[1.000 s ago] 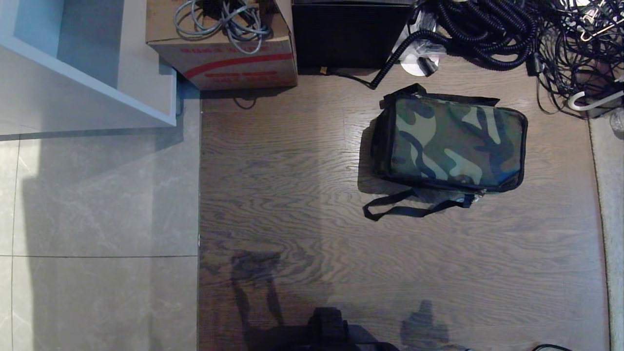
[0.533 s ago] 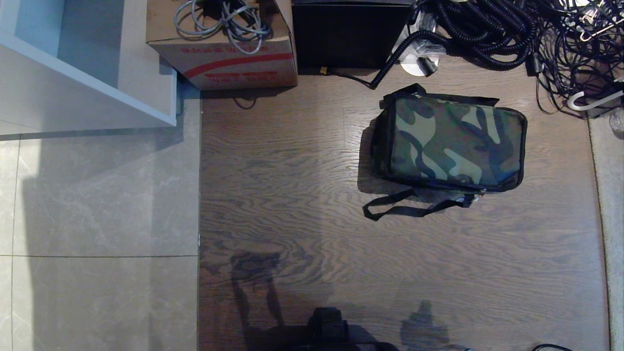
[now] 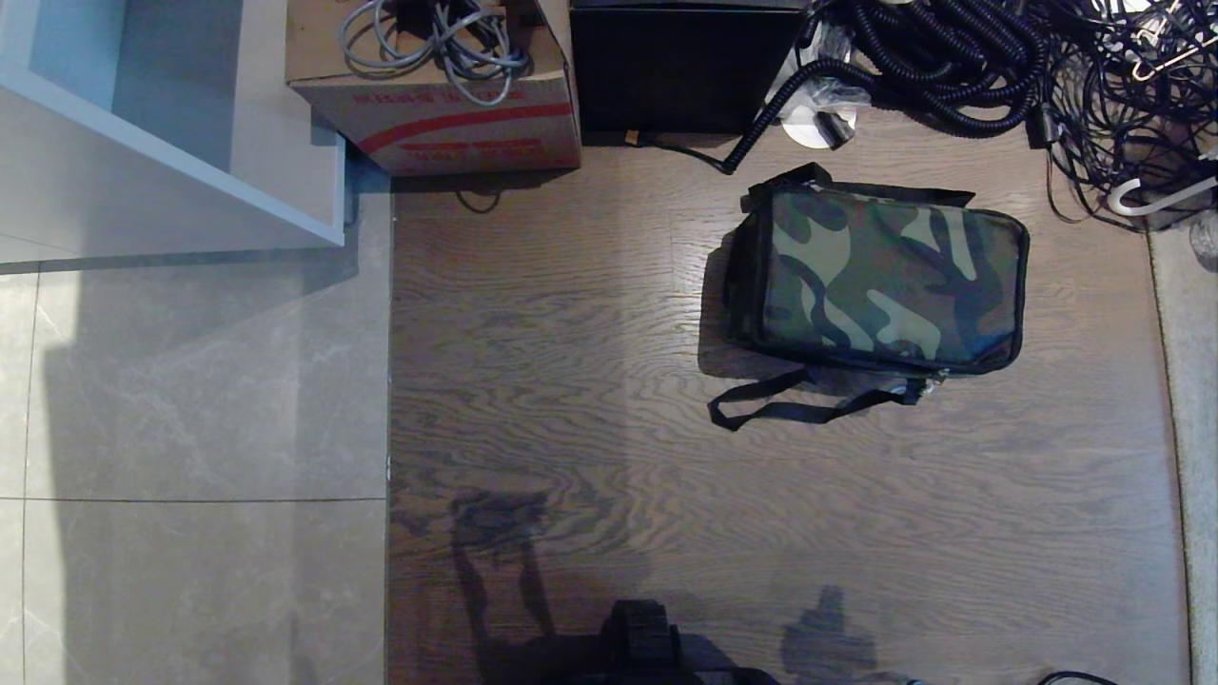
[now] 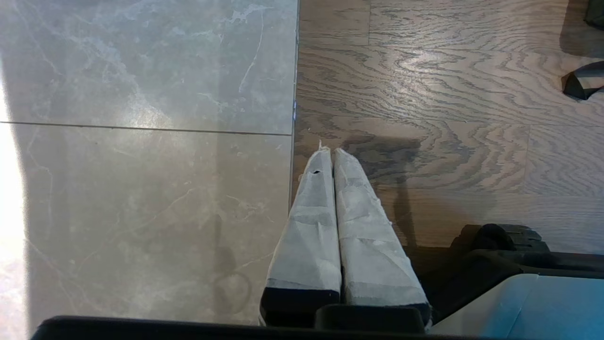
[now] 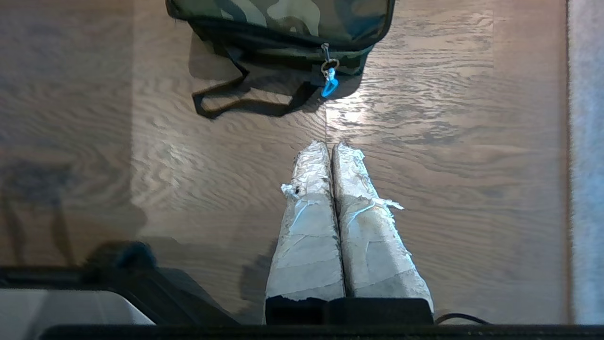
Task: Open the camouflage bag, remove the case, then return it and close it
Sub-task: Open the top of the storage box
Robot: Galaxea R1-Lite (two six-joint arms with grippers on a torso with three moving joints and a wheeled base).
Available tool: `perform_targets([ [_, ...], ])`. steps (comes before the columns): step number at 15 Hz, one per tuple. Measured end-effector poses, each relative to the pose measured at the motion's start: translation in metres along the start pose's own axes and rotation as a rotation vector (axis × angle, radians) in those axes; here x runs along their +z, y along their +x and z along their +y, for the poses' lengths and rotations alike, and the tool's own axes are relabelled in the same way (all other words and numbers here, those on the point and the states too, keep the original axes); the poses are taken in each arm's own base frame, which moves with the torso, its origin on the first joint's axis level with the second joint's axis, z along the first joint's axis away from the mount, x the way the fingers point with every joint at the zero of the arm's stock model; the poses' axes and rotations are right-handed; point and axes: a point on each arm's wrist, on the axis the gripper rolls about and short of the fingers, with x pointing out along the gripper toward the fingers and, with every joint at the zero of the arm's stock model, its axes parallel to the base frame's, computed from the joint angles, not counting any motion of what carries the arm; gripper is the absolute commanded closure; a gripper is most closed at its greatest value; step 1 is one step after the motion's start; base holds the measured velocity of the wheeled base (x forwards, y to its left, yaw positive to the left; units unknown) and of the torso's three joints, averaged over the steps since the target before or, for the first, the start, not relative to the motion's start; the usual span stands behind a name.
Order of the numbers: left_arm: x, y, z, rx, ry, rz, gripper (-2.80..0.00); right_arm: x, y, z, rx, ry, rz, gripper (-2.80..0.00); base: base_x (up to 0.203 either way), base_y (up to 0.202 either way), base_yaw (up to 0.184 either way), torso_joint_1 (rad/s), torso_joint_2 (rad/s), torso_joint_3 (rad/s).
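Observation:
The camouflage bag [image 3: 880, 281] lies zipped shut on the wooden floor at the right, its black strap [image 3: 790, 404] trailing toward me. In the right wrist view the bag [image 5: 283, 19] shows ahead, with a blue pull [image 5: 329, 87] hanging from its zipper. The case is hidden. My right gripper [image 5: 330, 145] hangs shut and empty above bare wood, short of the bag. Over the seam between tile and wood, my left gripper [image 4: 329, 151] is shut and empty too. Neither gripper shows in the head view.
A red-striped cardboard box [image 3: 438, 105] with grey cables and a black box [image 3: 680, 67] stand at the back. Tangled black cables [image 3: 999, 57] fill the back right. A white cabinet [image 3: 171, 133] is at the back left. My dark base [image 3: 647, 647] shows at the near edge.

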Motion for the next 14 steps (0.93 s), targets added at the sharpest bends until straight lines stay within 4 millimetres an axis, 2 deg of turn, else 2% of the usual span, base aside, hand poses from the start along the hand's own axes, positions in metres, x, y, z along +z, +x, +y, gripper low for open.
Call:
perform_targets([
  [2, 0.0, 0.0, 0.0, 0.0, 0.0, 0.0, 0.0, 0.001, 0.0, 0.0, 0.003, 0.019, 0.003, 0.0, 0.0, 0.0, 0.0, 0.0, 0.0, 0.0],
  [4, 0.0, 0.0, 0.0, 0.0, 0.0, 0.0, 0.0, 0.029, -0.01, -0.001, 0.006, 0.03, -0.028, 0.0, 0.0, 0.0, 0.0, 0.0, 0.0, 0.0],
  [6, 0.0, 0.0, 0.0, 0.0, 0.001, 0.0, 0.0, 0.065, -0.03, -0.002, 0.018, 0.073, -0.01, 0.0, 0.0, 0.0, 0.0, 0.0, 0.0, 0.0],
  [8, 0.0, 0.0, 0.0, 0.0, 0.001, 0.0, 0.0, 0.087, -0.044, -0.003, 0.026, 0.15, 0.118, 0.0, 0.0, 0.0, 0.0, 0.0, 0.0, 0.0],
  [9, 0.0, 0.0, 0.0, 0.0, 0.0, 0.0, 0.0, 0.091, -0.041, -0.003, 0.028, 0.18, 0.218, 0.0, 0.0, 0.0, 0.0, 0.0, 0.0, 0.0],
  [11, 0.0, 0.0, 0.0, 0.0, 0.0, 0.0, 0.0, 0.097, -0.015, -0.005, 0.043, 0.217, 0.41, 0.0, 0.0, 0.0, 0.0, 0.0, 0.0, 0.0],
  [14, 0.0, 0.0, 0.0, 0.0, 0.001, 0.0, 0.0, 0.098, 0.05, -0.002, 0.065, 0.221, 0.532, 0.0, 0.0, 0.0, 0.0, 0.0, 0.0, 0.0],
])
